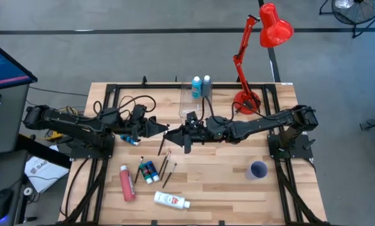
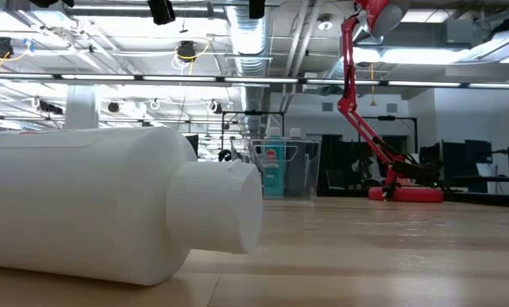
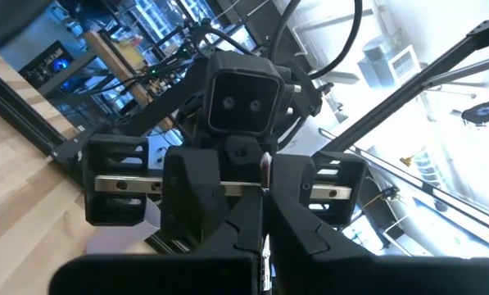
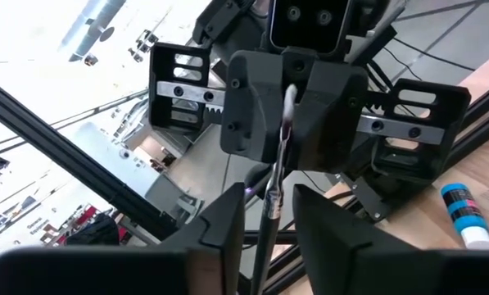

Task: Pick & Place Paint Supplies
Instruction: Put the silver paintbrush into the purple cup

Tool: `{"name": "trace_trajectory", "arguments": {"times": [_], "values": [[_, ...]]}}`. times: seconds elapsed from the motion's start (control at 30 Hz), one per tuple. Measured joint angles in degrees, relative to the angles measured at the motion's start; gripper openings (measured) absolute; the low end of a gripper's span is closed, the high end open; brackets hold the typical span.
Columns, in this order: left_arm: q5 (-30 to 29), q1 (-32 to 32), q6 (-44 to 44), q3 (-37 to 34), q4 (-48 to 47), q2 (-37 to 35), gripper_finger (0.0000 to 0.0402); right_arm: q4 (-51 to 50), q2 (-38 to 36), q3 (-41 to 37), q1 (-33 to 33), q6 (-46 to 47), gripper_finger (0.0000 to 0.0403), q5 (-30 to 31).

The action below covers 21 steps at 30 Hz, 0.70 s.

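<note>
Centrally, above the middle of the table (image 1: 237, 188), the two grippers are brought tip to tip, and a thin dark paintbrush (image 4: 278, 176) is seen passing between them. In the right wrist view the left gripper (image 4: 287, 131) is closed on the brush's silver ferrule, while the right arm's own fingers (image 4: 228, 221) stand just either side of the handle with a little gap showing, so the right gripper (image 1: 188, 133) is taken as slightly open around it rather than clamped. In the left wrist view the right gripper's jaws appear nearly closed on the same thin shaft, though contact cannot be judged.

Both arms are stretched high and almost level from their bases at the table's left and right edges, meeting at the centre line.

Just behind the meeting point a clear box (image 1: 188, 100) is stood, with two bottles (image 1: 200, 85) at its far side and a red lamp (image 1: 262, 37) to the right. In front, loose brushes (image 1: 168, 164), small blue-green bottles (image 1: 149, 171), a pink-red bottle (image 1: 127, 183) and a white bottle (image 1: 170, 200) are spread over the near-left boards; a blue tube (image 1: 129, 140) is lain under the left arm. Bare wood is left at the near right, apart from a purple cup (image 1: 257, 169).
</note>
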Motion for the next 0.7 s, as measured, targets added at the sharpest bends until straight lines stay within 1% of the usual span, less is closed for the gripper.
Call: {"name": "trace_trajectory", "arguments": {"times": [0.2,0.43,0.6,0.7], "values": [[-0.02,0.0,0.0,0.0,-0.65,0.0,0.0,-0.02,0.0,-0.02,-0.04,1.39,0.0075,-0.04],[0.0,0.0,0.02,0.09,-2.59,-0.07,0.0,-0.85,0.0,-0.13,-0.04,1.5,0.0013,-0.01],[-0.1,0.0,0.06,0.0,-3.56,0.02,0.0003,-3.48,-0.03,-0.08,-0.04,3.98,0.0017,0.0],[0.79,0.02,0.31,0.0,-3.53,0.02,0.001,-3.82,-0.07,-0.02,0.14,3.87,0.0007,0.0]]}}
